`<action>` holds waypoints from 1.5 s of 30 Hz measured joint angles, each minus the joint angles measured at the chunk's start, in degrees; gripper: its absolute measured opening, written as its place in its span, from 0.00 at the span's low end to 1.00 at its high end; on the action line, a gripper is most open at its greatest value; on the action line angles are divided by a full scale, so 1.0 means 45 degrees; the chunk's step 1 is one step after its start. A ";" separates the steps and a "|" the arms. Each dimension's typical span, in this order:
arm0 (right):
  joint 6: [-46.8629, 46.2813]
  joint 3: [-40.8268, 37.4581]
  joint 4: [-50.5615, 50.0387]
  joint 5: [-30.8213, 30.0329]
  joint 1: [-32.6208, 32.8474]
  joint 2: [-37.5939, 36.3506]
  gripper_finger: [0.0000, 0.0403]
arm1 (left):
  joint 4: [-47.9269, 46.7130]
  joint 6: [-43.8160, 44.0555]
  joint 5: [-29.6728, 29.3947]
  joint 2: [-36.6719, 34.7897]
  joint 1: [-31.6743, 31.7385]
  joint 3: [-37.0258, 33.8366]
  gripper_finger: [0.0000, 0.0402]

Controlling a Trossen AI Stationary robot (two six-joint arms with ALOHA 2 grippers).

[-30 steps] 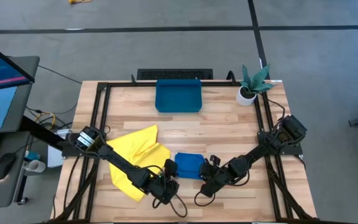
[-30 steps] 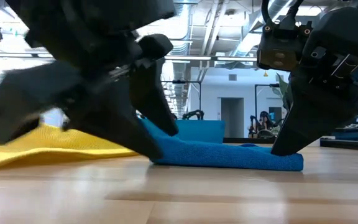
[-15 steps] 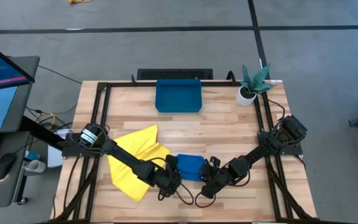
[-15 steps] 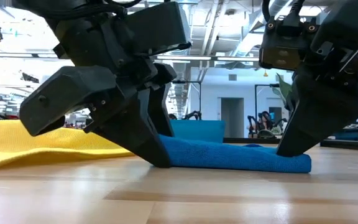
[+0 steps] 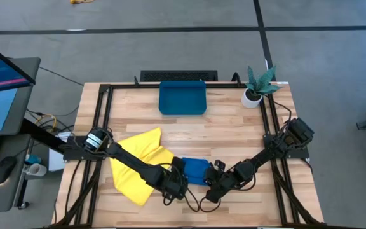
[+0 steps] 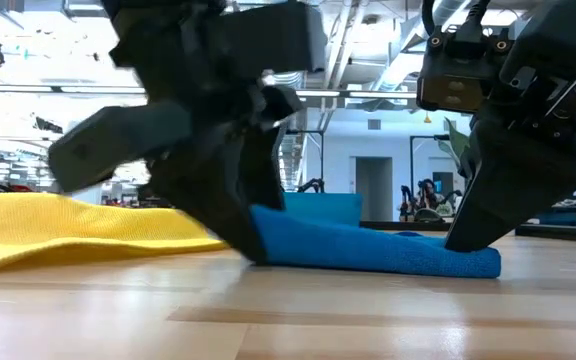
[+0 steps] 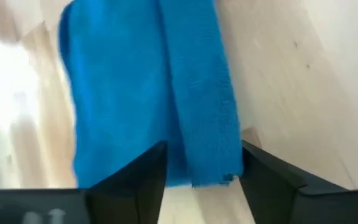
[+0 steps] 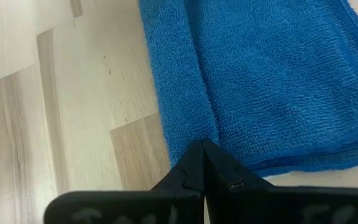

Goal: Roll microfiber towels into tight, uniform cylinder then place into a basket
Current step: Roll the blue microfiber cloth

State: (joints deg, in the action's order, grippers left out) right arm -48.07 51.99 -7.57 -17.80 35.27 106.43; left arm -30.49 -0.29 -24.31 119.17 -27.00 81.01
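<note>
While our left gripper [image 7: 197, 177] straddles the blue towel [image 5: 194, 169] with spread jaws, our right gripper [image 8: 202, 163] seems clenched on its other end.

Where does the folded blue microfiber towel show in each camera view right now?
High view: folded blue microfiber towel near the table's front edge, between both hands.
Low view: flat on the wood, centre.
Left wrist view: fills the upper middle.
Right wrist view: upper right.
Shared landmark: the light wooden tabletop under it.
</note>
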 joint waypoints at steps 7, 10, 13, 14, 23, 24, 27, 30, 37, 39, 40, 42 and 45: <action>0.0000 0.0000 0.0029 0.0000 0.0000 0.0000 0.04 | -0.1452 0.1184 -0.0026 -0.0021 -0.0114 0.0877 0.53; -0.0010 0.0000 0.0034 0.0000 0.0000 0.0000 0.04 | -0.1495 0.1072 -0.0049 -0.0029 -0.0269 0.0956 0.53; -0.0015 0.0000 0.0039 0.0000 0.0000 0.0000 0.04 | -0.1267 0.1047 -0.0064 -0.0031 -0.0476 0.0974 0.52; -0.0015 0.0000 0.0039 0.0000 0.0000 0.0000 0.05 | -0.1251 0.1040 -0.0064 -0.0039 -0.0530 0.0977 0.52; -0.0015 -0.0005 0.0058 0.0000 0.0000 0.0000 0.04 | -0.0514 0.0664 -0.0091 0.0015 -0.0753 0.0894 0.51; -0.0017 -0.0005 0.0065 0.0000 0.0000 0.0000 0.05 | -0.0460 0.0560 -0.0082 0.0015 -0.0743 0.0894 0.51; -0.0105 0.0000 0.0105 0.0098 0.0003 0.0003 0.05 | -0.0349 0.0480 0.0163 0.0177 -0.0605 0.0909 0.51; -0.0112 0.0005 0.0163 0.0225 0.0025 0.0010 0.04 | -0.0370 0.0443 0.0544 0.0531 -0.0487 0.0891 0.51; -0.0119 0.0005 0.0245 0.0266 0.0176 0.0010 0.05 | -0.0303 0.0391 0.0223 0.0952 -0.0307 0.0954 0.51; -0.0117 0.0005 0.0233 0.0287 0.0223 0.0015 0.05 | -0.0342 0.0532 0.0389 0.0947 -0.0272 0.0958 0.51; -0.0117 0.0005 0.0236 0.0273 0.0223 0.0015 0.05 | -0.0380 0.0582 0.0385 0.0952 -0.0276 0.0958 0.51; -0.0117 0.0005 0.0214 0.0289 0.0223 0.0015 0.05 | -0.0376 0.0660 0.0395 0.0959 -0.0272 0.0953 0.51; -0.0117 0.0005 0.0219 0.0282 0.0223 0.0015 0.04 | -0.0376 0.0708 0.0420 0.0972 -0.0272 0.0943 0.51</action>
State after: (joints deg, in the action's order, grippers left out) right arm -48.60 52.01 -6.59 -16.53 36.27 106.50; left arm -32.19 2.90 -22.42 123.55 -28.23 85.25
